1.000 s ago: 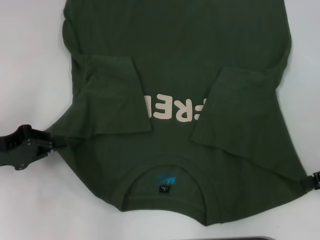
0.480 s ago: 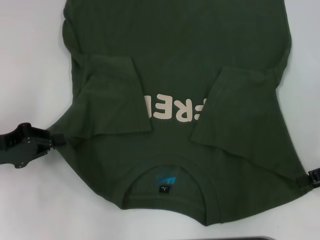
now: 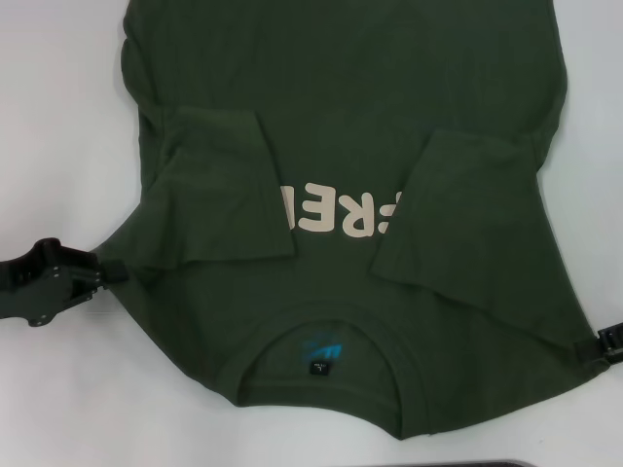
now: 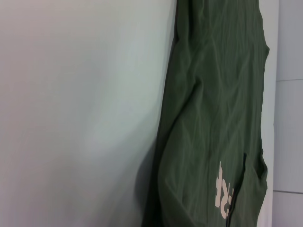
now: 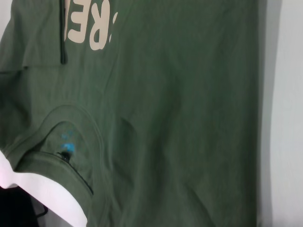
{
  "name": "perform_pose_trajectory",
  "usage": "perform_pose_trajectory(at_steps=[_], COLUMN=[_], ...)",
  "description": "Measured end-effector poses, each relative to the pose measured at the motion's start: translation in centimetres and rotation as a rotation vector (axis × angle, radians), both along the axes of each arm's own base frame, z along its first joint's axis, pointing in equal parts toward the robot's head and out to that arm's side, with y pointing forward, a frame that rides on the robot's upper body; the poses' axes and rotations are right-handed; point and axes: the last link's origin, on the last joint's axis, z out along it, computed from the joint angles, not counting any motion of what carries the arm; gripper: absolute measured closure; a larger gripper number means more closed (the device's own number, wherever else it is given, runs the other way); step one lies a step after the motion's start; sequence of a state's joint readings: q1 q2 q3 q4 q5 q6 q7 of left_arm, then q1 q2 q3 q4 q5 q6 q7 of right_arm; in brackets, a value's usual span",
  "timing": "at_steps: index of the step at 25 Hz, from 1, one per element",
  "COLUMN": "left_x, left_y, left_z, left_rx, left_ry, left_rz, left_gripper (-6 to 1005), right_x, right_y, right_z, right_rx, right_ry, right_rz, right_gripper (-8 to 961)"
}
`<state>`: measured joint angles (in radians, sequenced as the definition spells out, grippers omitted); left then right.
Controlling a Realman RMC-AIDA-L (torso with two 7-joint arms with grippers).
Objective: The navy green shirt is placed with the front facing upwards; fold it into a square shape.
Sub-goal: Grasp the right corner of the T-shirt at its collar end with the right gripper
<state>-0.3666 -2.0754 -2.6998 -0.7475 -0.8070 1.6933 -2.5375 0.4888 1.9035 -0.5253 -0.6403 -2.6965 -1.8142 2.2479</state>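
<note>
The navy green shirt [image 3: 350, 107] lies flat and front up on the white table [image 3: 58, 117], collar toward me. Both sleeves are folded inward: one [image 3: 219, 195] covers the start of the cream letters [image 3: 336, 212], the other [image 3: 458, 219] covers their end. The blue neck label [image 3: 323, 352] shows inside the collar. My left gripper [image 3: 109, 272] sits at the shirt's left shoulder edge, touching the cloth. My right gripper [image 3: 596, 347] is at the right shoulder edge, mostly cut off. The wrist views show mostly the shirt [image 4: 208, 118] [image 5: 180, 118] and the table.
White tabletop surrounds the shirt on the left, the right and along the near side. A dark strip [image 3: 487, 464] shows at the bottom edge of the head view. The shirt's hem runs out of view at the top.
The left gripper has not moved and the right gripper has edged slightly away from me. The shirt has not moved.
</note>
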Motion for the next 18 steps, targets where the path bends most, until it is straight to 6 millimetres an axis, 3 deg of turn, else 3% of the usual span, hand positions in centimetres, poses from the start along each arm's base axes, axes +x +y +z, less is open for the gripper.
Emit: perform_pose_trajectory(at_steps=[18], left_x=[-0.14], left_y=[-0.20], left_z=[0.00], left_rx=[0.001], left_ry=[0.000], left_rz=[0.003], left_gripper=[991], right_x=[-0.58], right_y=[0.72], right_z=[-0.81], right_rx=[0.008], right_ry=[0.028], right_rz=[-0.005], right_gripper=[240])
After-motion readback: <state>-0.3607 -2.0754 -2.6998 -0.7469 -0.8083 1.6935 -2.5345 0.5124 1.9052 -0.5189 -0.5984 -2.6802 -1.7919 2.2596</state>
